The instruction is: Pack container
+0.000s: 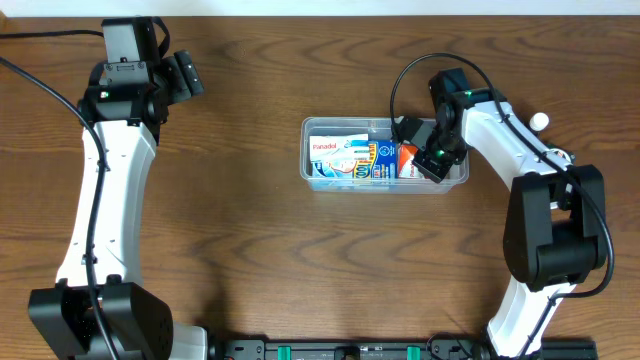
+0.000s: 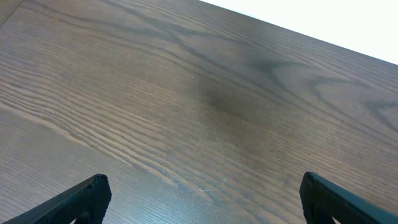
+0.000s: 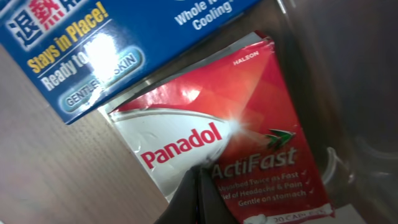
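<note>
Just off the bench [image 1: 250,260] centre, toward two o'clock, sits the clear container [image 1: 380,187]. The right pincer [image 1: 432,160] dips into its three o'clock end, tips pressed together over a red Panadol box [image 3: 242,137] beside a blue box [image 3: 112,43]. Farther off at ten o'clock, the left pincer [image 1: 186,75] hangs over the wood, spread wide.

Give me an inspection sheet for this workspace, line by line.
Surface: dark wood-grain table.
Job's things: container holds white Panadol box, blue box, red Panadol ActiFast box.
Clutter: small white round thing beside right arm.
Grippers: left gripper over bare table, jaws open; right gripper inside container, jaws shut, tip over red Panadol ActiFast box.
Cables: black cable loops above container.
Surroundings: white strip along far edge.
</note>
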